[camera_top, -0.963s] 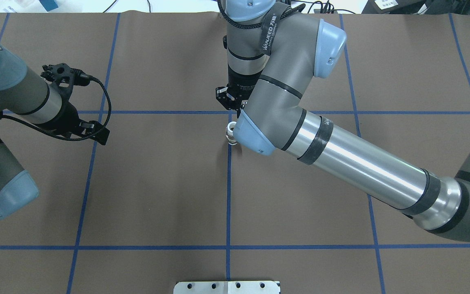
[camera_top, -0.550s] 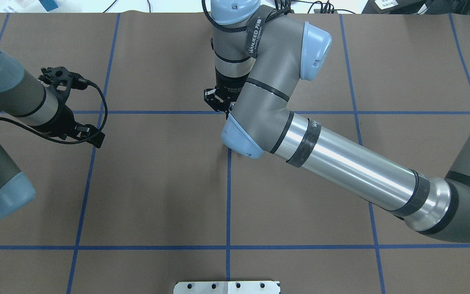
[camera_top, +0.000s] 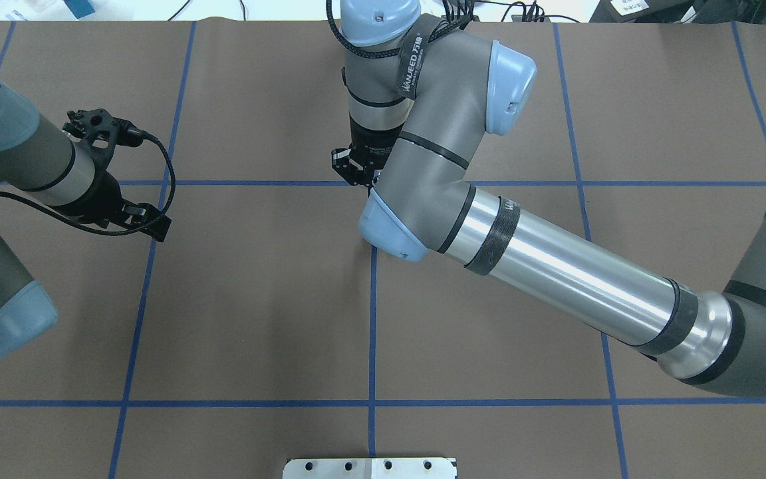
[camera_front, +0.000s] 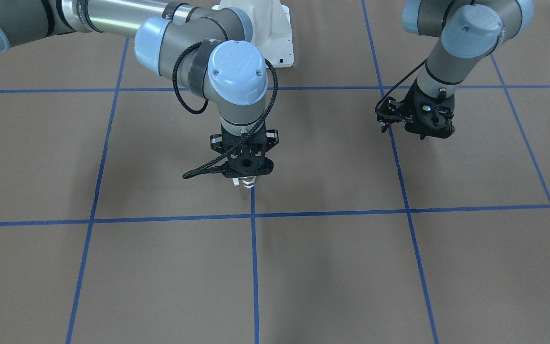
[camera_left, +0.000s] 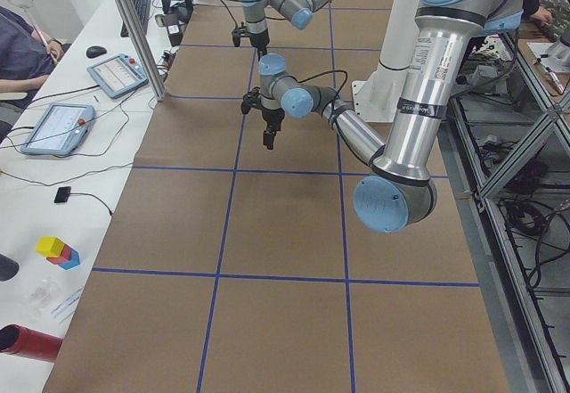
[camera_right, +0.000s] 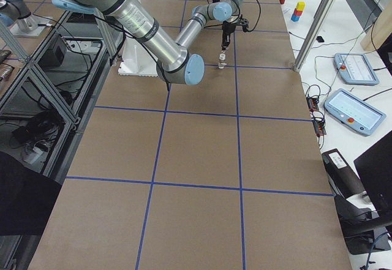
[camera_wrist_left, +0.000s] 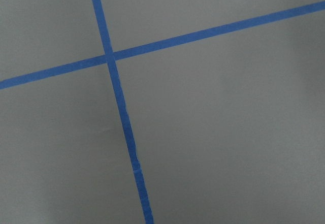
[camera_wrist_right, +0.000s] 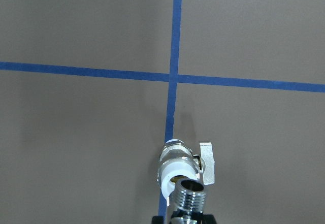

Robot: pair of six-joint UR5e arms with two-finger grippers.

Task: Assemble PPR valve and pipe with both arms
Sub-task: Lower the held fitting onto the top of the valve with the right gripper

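Observation:
The white PPR valve (camera_wrist_right: 175, 164) stands on the brown table on a blue tape line, with its flat handle (camera_wrist_right: 207, 163) to the right. It also shows in the exterior right view (camera_right: 222, 62). My right gripper (camera_wrist_right: 184, 218) is shut on the chrome threaded pipe (camera_wrist_right: 189, 197) and holds it just above and beside the valve. In the front view the right gripper (camera_front: 246, 176) points straight down at mid-table. In the overhead view the right arm's elbow hides the valve. My left gripper (camera_front: 420, 129) hovers empty and open far off to the side, and also shows in the overhead view (camera_top: 153, 226).
The brown table is marked with blue tape lines (camera_top: 372, 319). The white bolted pedestal (camera_front: 265, 28) stands at the robot's side. A metal plate (camera_top: 370, 468) lies at the near edge. The right forearm (camera_top: 556, 273) spans the table's right half.
My right arm has shifted left, and its elbow cap now covers the valve in the overhead view. My left arm has drawn back slightly to the left.

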